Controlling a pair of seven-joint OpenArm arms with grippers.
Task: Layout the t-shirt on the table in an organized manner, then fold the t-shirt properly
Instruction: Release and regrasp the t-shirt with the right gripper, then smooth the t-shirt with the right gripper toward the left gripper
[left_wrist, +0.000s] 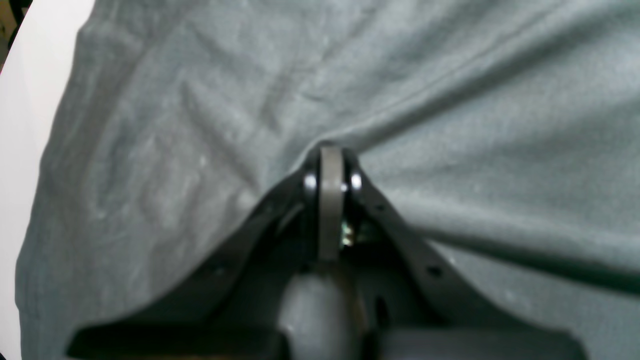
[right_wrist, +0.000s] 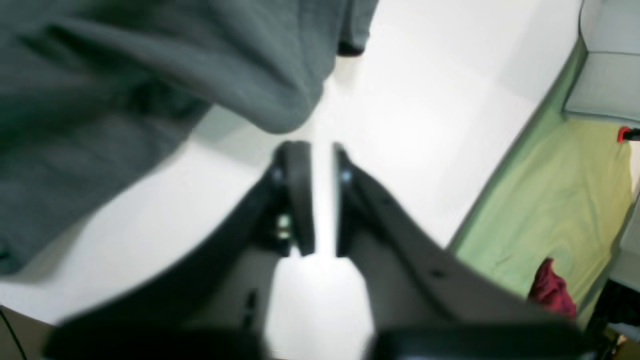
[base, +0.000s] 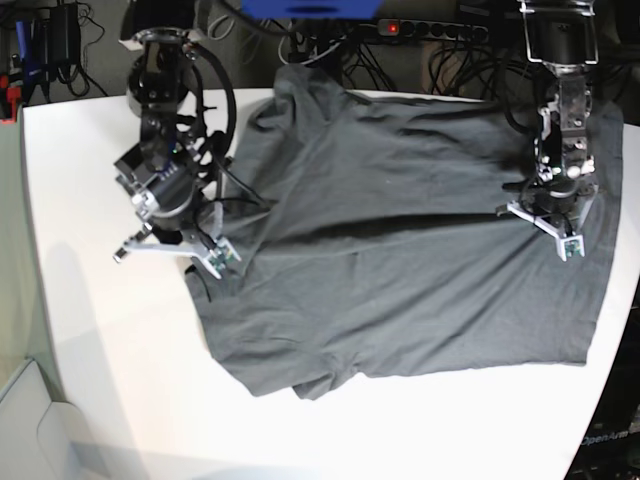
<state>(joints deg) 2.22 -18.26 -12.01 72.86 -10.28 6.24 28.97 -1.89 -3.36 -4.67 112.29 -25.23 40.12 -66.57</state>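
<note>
The t-shirt lies spread over most of the white surface, mostly flat but rumpled. Its longer stretch runs across, from one arm to the other. A bunched lobe pokes out of the near edge, and I cannot tell whether it is a sleeve or the collar.

The left arm stands over the cloth well inside its own end. The left jaws are closed and seem to pinch a small peak of fabric, since a long ridge runs away from their tips across the shirt.

The right arm is at the opposite side, and the right jaws hang just off the shirt's edge over bare surface. They are drawn almost together with only a thin slit between them, and they hold nothing. From the right wrist, a drooping fold of the shirt sits just ahead of the tips and off to one side, close but not touching.

That looks like the relation that matters. The right jaws are much the nearer to that loose side edge, and I judge they need to open and reach forward to take it.

Nothing lies between them and the cloth. Cables crowd the back edge, and green flooring shows beyond the surface with something red on it, well away.
</note>
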